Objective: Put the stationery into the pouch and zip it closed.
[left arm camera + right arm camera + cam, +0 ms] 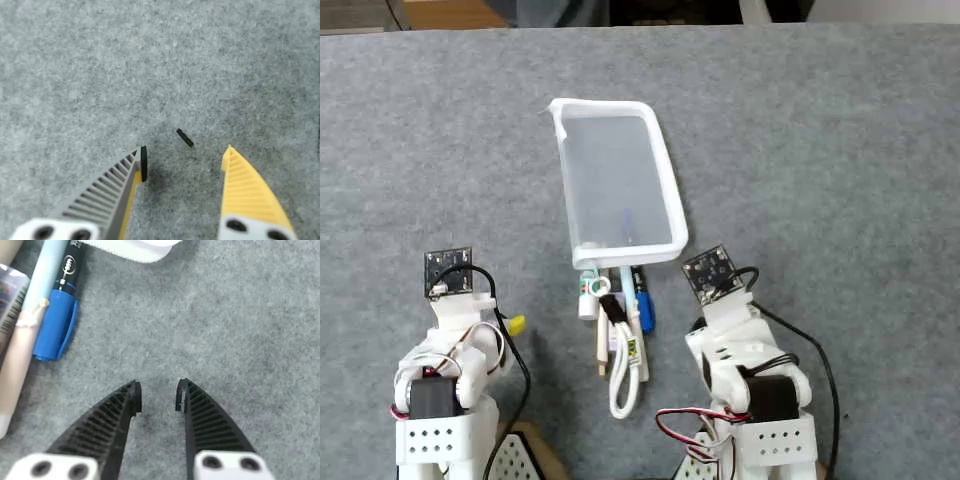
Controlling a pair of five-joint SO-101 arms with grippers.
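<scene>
A translucent white pouch (615, 180) lies flat at the middle of the grey mat, its mouth toward the arms. At that mouth lies the stationery: a blue marker (642, 305) (57, 325), a light blue pen (625, 262) (50, 270) partly inside the pouch, a white glue stick (588, 295), a beige stick (20, 360) and a white looped cord (625, 385). My right gripper (158, 392) is open with a narrow gap, low over bare mat just right of the marker. My left gripper (185, 155) stands open over bare mat, left of the pile, holding nothing.
A tiny black scrap (184, 138) lies on the mat between the left fingers. The left arm (450, 340) and right arm (740, 360) sit at the near edge. Grey mat (840, 150) spreads on both sides of the pouch. The mat's far edge (640, 28) borders a wooden surface.
</scene>
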